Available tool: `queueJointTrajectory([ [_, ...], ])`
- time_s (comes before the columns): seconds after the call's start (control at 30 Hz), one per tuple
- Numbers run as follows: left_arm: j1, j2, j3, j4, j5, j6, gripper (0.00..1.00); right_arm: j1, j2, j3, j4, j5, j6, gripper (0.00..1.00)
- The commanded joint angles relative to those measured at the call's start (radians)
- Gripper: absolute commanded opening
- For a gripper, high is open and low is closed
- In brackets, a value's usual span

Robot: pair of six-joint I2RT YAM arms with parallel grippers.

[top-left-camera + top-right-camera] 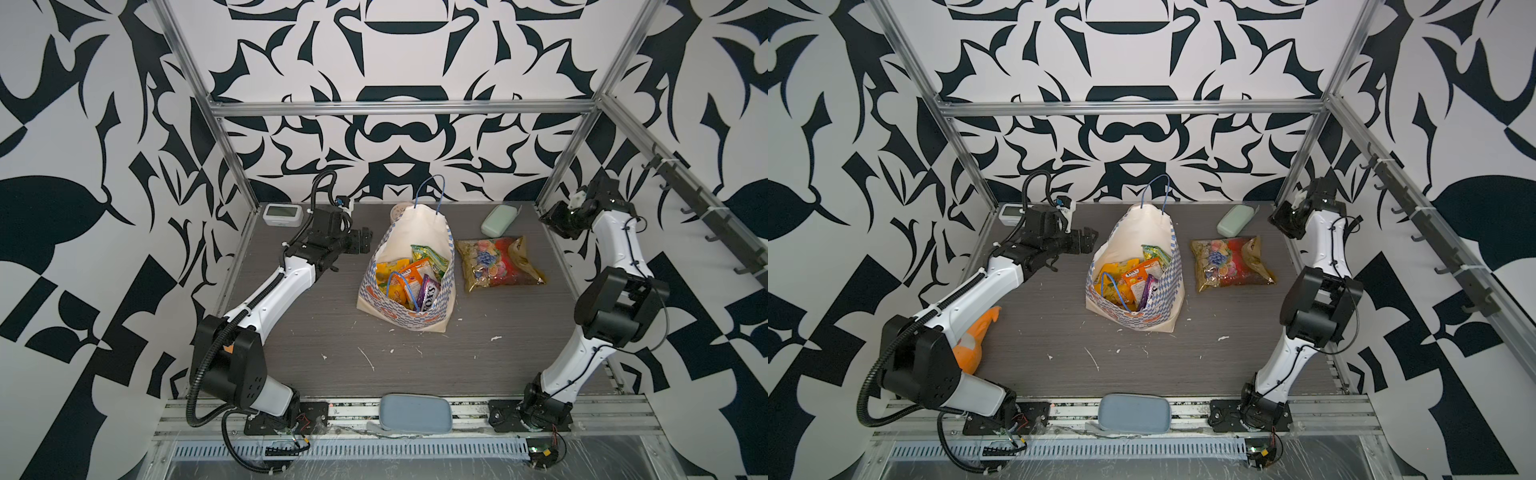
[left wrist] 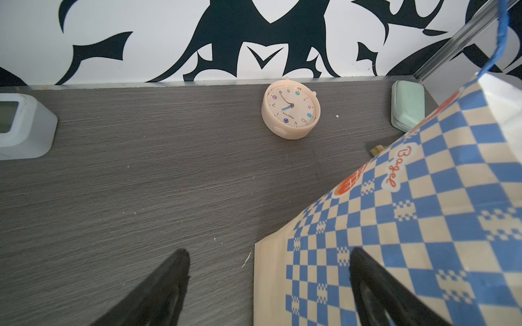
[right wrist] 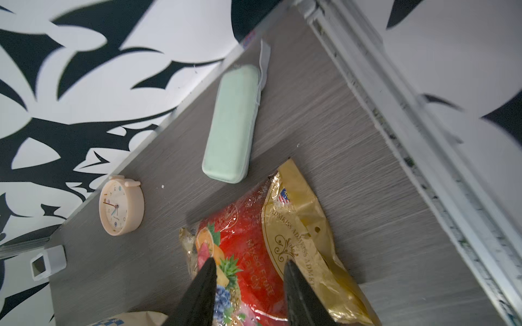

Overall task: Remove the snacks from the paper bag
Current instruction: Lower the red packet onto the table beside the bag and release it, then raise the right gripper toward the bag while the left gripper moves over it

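Note:
The paper bag (image 1: 399, 232) stands open in the middle of the table, in both top views. Inside it lie snacks: a purple packet (image 1: 430, 293), an orange packet (image 1: 417, 270), a green-yellow packet (image 1: 430, 255) and a yellow-orange one (image 1: 390, 268). A larger red and gold candy pack (image 1: 498, 264) lies flat on the table right of the bag. My left gripper (image 1: 360, 242) is open, raised beside the bag's left wall (image 2: 423, 211). My right gripper (image 3: 249, 261) is raised at the far right, open above the candy pack (image 3: 254, 240), holding nothing.
A mint green case (image 1: 498, 220) lies at the back right and a round cream clock (image 2: 291, 108) sits behind the bag. A white digital clock (image 1: 279, 213) is in the back left corner. An orange plush fish (image 1: 976, 336) lies under the left arm. A grey-blue pad (image 1: 415, 412) rests on the front rail.

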Motion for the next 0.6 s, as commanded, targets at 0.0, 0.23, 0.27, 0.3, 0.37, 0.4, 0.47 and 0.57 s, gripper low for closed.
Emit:
queueJointTrajectory([
  [0.0, 0.002, -0.003, 0.011, 0.016, 0.005, -0.022, 0.91, 0.08, -0.091, 0.021, -0.061, 0.07, -0.035, 0.44],
  [0.23, 0.003, -0.07, 0.015, 0.044, 0.015, 0.039, 0.91, 0.255, -0.18, -0.347, 0.224, -0.154, 0.076, 0.37],
  [0.27, 0.003, -0.077, 0.038, 0.032, 0.018, 0.05, 0.91, 0.258, -0.182, -0.403, 0.276, -0.189, 0.092, 0.36],
  [0.3, 0.002, -0.078, 0.071, 0.015, 0.037, 0.063, 0.91, 0.258, -0.182, -0.452, 0.322, -0.213, 0.106, 0.36],
  [0.37, 0.002, -0.072, 0.138, -0.021, 0.091, 0.087, 0.91, 0.258, -0.168, -0.502, 0.335, -0.189, 0.102, 0.35],
  [0.4, 0.003, -0.065, 0.177, -0.041, 0.124, 0.094, 0.91, 0.258, -0.158, -0.517, 0.326, -0.154, 0.09, 0.35],
  [0.47, 0.002, -0.038, 0.248, -0.084, 0.195, 0.107, 0.92, 0.255, -0.145, -0.552, 0.323, -0.061, 0.079, 0.35],
  [0.57, -0.019, -0.001, 0.323, -0.172, 0.238, 0.155, 0.93, 0.234, -0.112, -0.578, 0.313, -0.033, 0.073, 0.35],
])
